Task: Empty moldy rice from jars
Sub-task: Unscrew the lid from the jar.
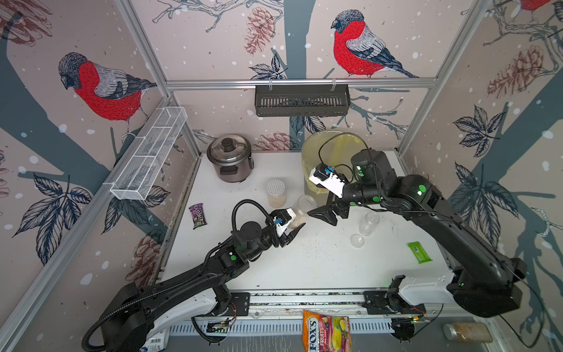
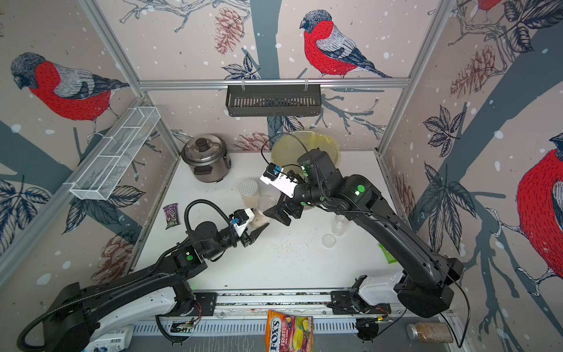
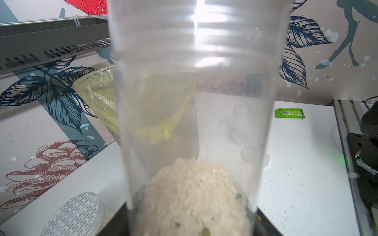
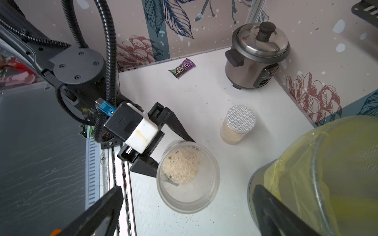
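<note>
Left end effector (image 1: pixel 294 227): clamped on the base of an open, tilted clear jar (image 1: pixel 304 203), centre frame in both top views.
Right end effector (image 1: pixel 321 211): fingers spread wide, holding nothing, just beside the jar's mouth.
Right wrist view: looks down the mouth onto the rice (image 4: pixel 182 163), pale grains with greenish specks.
Left wrist view: ribbed see-through wall, with a bin (image 3: pixel 98 98) and its crinkled yellow bag behind.
Top views: another clear jar (image 1: pixel 368 224) and a round lid (image 1: pixel 356 240), right of centre on the white surface (image 1: pixel 304 265).
Lidded jar (image 1: pixel 275 193): silver dotted top, upright, centre frame.
</note>
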